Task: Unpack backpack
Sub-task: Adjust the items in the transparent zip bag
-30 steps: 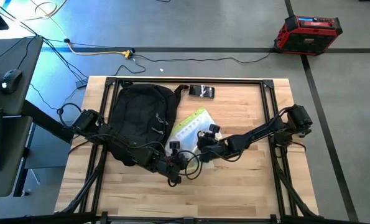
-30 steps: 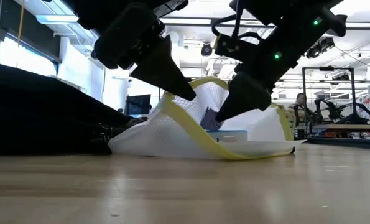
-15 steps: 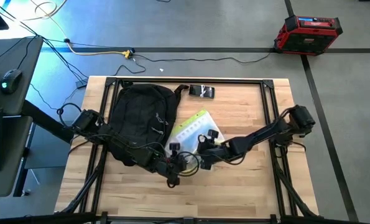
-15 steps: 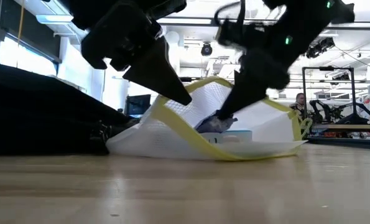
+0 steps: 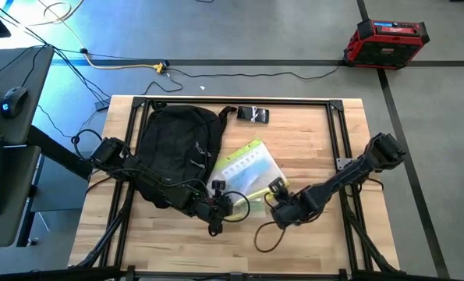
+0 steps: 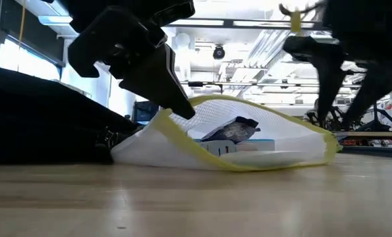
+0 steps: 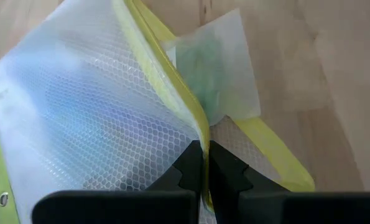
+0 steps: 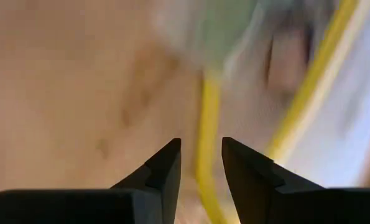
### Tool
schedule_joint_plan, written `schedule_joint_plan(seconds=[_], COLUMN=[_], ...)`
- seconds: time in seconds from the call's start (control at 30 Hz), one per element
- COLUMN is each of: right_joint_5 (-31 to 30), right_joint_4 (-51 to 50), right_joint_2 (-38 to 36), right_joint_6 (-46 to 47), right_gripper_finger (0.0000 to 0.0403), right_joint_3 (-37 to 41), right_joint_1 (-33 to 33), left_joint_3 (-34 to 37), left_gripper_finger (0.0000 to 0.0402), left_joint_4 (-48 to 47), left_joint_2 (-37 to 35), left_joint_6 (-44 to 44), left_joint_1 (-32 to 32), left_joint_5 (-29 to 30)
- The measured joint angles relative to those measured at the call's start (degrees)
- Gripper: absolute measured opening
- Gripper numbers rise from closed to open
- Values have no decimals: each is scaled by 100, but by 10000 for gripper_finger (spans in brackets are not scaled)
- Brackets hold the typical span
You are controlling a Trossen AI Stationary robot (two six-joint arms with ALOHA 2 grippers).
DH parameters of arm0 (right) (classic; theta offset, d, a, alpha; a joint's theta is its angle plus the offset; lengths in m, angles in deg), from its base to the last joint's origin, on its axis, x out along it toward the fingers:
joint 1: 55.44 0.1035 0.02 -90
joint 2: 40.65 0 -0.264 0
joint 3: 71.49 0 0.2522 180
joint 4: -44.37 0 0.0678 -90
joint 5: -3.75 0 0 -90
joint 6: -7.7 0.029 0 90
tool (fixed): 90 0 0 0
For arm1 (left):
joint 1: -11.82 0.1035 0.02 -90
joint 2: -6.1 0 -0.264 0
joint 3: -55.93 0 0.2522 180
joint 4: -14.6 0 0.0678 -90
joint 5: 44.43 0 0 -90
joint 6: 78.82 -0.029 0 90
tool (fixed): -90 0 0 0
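Observation:
The black backpack (image 5: 177, 148) lies on the table's left half. Against its right side rests a white mesh pouch with yellow trim (image 5: 249, 168), its bottom flat on the wood. My left gripper (image 7: 204, 152) is shut on the pouch's near edge and holds the mouth open (image 6: 248, 122). A blue-grey packet (image 6: 234, 130) lies inside, and a greenish translucent packet (image 7: 217, 68) sticks out. My right gripper (image 8: 201, 163) hovers just off the pouch's near right corner (image 5: 277, 204). Its fingers are apart, and a yellow strip (image 8: 208, 118) shows past the gap. My left gripper pinches the yellow trimmed edge (image 7: 198, 127) of the pouch's upper layer between its two fingertips. The fingers (image 6: 176, 99) slant down onto it from the backpack side. That edge is lifted off the table and arches over the contents, while the lower layer (image 6: 182, 157) stays on the wood.
A small dark flat object (image 5: 253, 115) lies near the table's far edge. Black frame rails (image 5: 337, 133) run along the table's sides. Bare wood (image 5: 309, 250) lies toward the near right corner. A red case (image 5: 386, 40) stands on the floor beyond the table.
My right gripper has drawn out of the pouch's mouth, gone toward the table's near right, and rolled its wrist. The blue-grey packet stays inside the pouch. The pouch's raised edge has sunk from a peak into a lower, wider arch.

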Motion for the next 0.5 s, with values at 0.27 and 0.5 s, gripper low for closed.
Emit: schedule_joint_plan(seconds=[0.27, 0.5], right_joint_5=[-1035, -641], right_joint_4=[-1562, -1139], right_joint_2=[0, 3], right_joint_6=[-410, -1319], right_gripper_finger=[104, 134], right_joint_3=[31, 796], right_joint_1=[-439, -895], left_joint_3=[0, 0], left_gripper_finger=[0, 0], left_joint_4=[0, -22], left_joint_2=[0, 0], left_joint_6=[-6, -4], left_joint_1=[112, 144], left_joint_5=[-82, -161])
